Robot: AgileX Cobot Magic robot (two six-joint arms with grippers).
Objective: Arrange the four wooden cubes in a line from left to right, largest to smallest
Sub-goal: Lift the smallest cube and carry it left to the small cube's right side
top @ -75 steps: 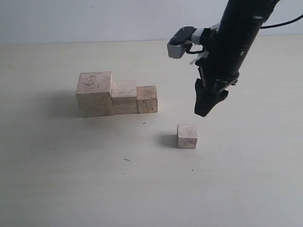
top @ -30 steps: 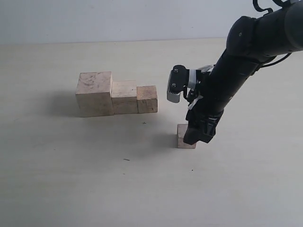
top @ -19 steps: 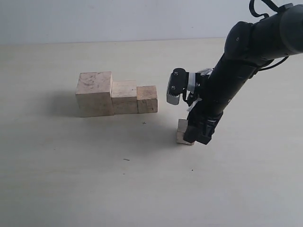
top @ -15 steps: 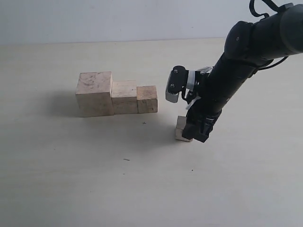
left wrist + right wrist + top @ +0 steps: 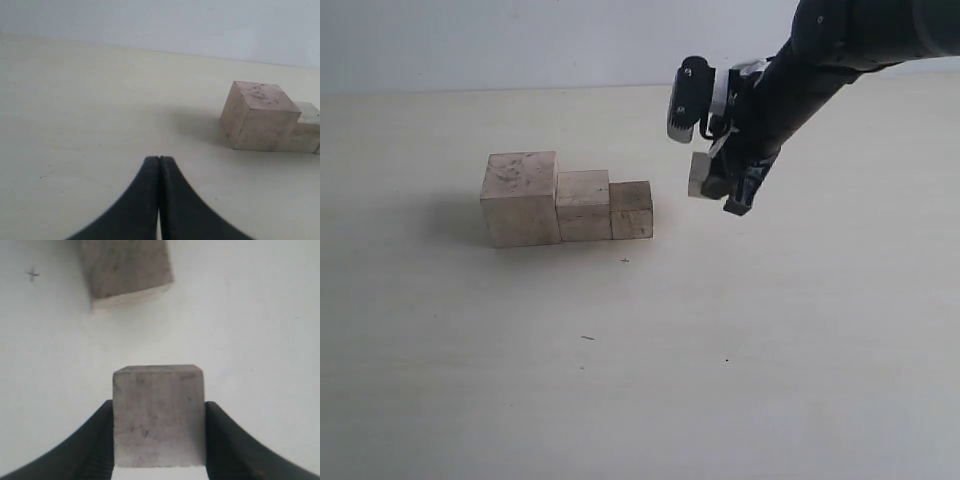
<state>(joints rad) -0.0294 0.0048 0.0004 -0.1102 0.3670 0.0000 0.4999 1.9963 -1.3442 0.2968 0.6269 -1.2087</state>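
My left claw (image 5: 159, 200) is closed and empty. On the bench (image 5: 620, 380) three cubes sit touching: largest cube (image 5: 521, 197), second cube (image 5: 583, 204), third cube (image 5: 631, 209). My right claw (image 5: 159, 412) pinches the smallest cube (image 5: 702, 176) aloft at the row's two o'clock. Only placing it at three o'clock remains.

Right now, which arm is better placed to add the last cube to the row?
Right. The right gripper holds the smallest cube in the air, just past the small end of the row. The left gripper is shut, empty, and faces the largest cube at the other end.
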